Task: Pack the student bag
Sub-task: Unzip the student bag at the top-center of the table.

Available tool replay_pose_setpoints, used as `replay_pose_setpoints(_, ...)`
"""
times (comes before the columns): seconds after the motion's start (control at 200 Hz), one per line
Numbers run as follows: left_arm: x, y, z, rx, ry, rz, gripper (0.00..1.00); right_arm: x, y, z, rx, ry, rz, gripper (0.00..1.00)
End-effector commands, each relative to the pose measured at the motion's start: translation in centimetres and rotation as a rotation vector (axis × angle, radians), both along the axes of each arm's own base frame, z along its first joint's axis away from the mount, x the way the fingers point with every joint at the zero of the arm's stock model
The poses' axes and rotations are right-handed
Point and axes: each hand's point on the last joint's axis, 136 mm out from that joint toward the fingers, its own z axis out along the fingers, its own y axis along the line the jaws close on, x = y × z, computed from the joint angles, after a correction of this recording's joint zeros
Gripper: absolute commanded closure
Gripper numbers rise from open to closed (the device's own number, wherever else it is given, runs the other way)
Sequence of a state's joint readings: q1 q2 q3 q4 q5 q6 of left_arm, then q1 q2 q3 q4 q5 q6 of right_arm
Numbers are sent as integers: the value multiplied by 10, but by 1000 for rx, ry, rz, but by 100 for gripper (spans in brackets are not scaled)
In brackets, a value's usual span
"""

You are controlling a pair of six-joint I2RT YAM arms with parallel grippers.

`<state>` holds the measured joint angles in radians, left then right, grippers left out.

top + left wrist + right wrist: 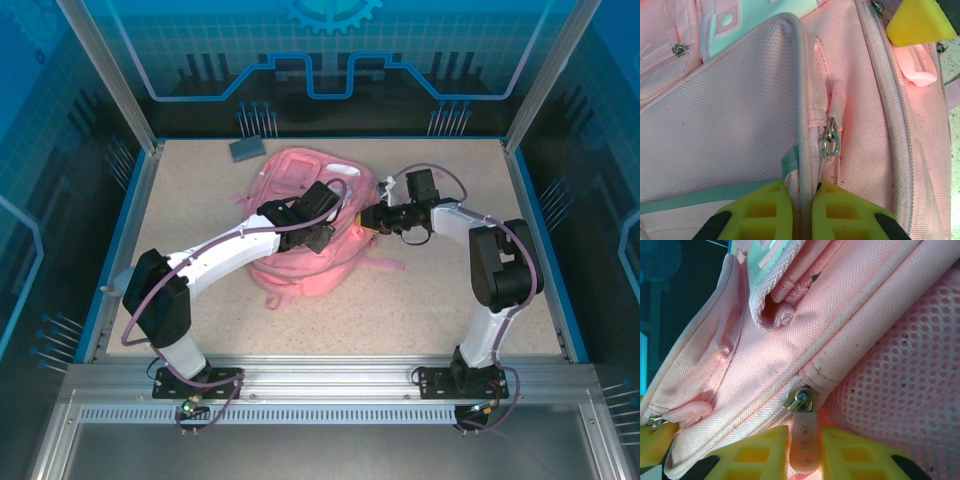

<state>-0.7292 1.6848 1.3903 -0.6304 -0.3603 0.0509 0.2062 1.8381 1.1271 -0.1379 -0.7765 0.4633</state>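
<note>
While the left tool (802,189) pinches the student bag (292,170) by its piping (801,100), the right tool (804,434) is closing on a zip pull (803,447)

1. student bag (300,170): pink all over, mint trim, pink holey mesh panel
2. zip pull (804,445): pale pink
3. left gripper (801,195), right gripper (805,437): yellow fingers
4. tabletop (400,310): speckly beige, blue edging
5. little block (246,149) by the tabletop's far left corner: grey-blue

A small grey-blue block (246,149) lies on the speckled table (420,290), near its far edge
</note>
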Motion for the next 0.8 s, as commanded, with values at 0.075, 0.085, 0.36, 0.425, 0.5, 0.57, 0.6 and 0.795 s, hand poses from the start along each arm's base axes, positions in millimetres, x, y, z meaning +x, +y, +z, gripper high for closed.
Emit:
replay_pose_setpoints(0.075, 6, -9, 14, -80, -33, 16, 99, -2, -10, 7, -52, -23, -18, 87)
replay_pose_setpoints(0.085, 6, -9, 14, -81, -33, 16, 99, -2, -10, 7, -56, -22, -18, 88)
replay_pose_setpoints(0.36, 7, -8, 14, -80, -37, 22, 99, -5, -15, 11, -194, -79, -5, 98)
replay_pose_setpoints(0.425, 8, -10, 15, -86, -39, 25, 99, -10, -10, 15, -204, -91, 20, 100)
replay_pose_setpoints(0.5, 9, -11, 15, -96, -40, 39, 99, -20, -3, 19, -202, -97, 51, 100)
replay_pose_setpoints(0.57, 12, -13, 14, -115, -37, 56, 100, -32, 7, 26, -170, -98, 88, 100)
replay_pose_setpoints(0.6, 13, -14, 13, -124, -37, 65, 100, -38, 12, 28, -154, -96, 101, 100)
replay_pose_setpoints(0.795, 25, -33, 15, -241, -39, 113, 100, -79, 42, 31, -63, -44, 166, 100)
